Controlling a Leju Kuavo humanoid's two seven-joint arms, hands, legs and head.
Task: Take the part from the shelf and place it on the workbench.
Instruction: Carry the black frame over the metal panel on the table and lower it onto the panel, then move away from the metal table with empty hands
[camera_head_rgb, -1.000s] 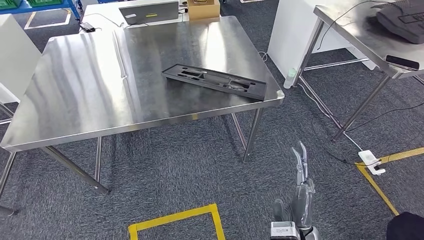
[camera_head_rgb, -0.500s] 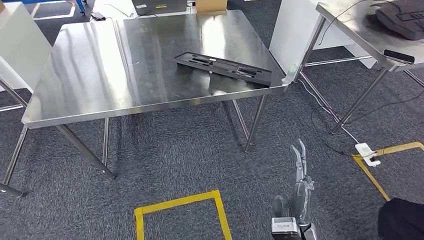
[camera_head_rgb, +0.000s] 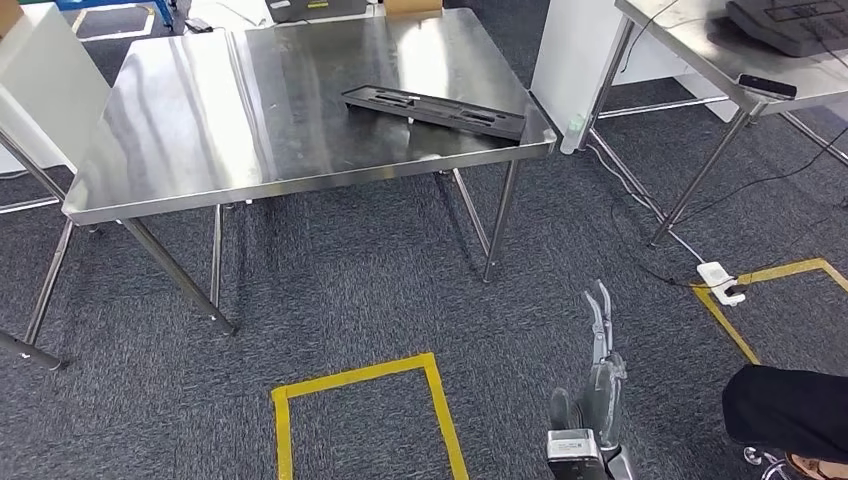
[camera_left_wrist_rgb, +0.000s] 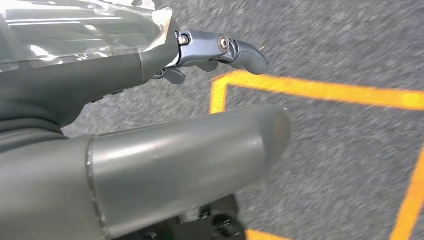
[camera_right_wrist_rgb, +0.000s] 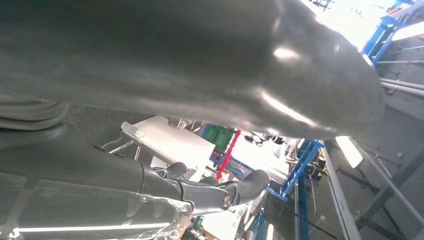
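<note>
- Black plastic part (camera_head_rgb: 436, 110) lying flat on steel worktop (camera_head_rgb: 200, 120), near its right front corner.
- Right robot hand (camera_head_rgb: 597, 375) well apart from worktop, over carpet, fingers straight, holding nothing.
- Left robot hand (camera_left_wrist_rgb: 150, 125) over yellow floor tape (camera_left_wrist_rgb: 320, 92), empty, fingers apart.

The head view looks forward and down from high on the robot, taking in the steel workbench (camera_head_rgb: 300, 110) in the upper left of the frame and the yellow floor tape (camera_head_rgb: 360, 385) at lower centre. The left wrist view sits close over carpet, sharing that tape. The right wrist view faces outward towards blue racking (camera_right_wrist_rgb: 300, 170).
</note>
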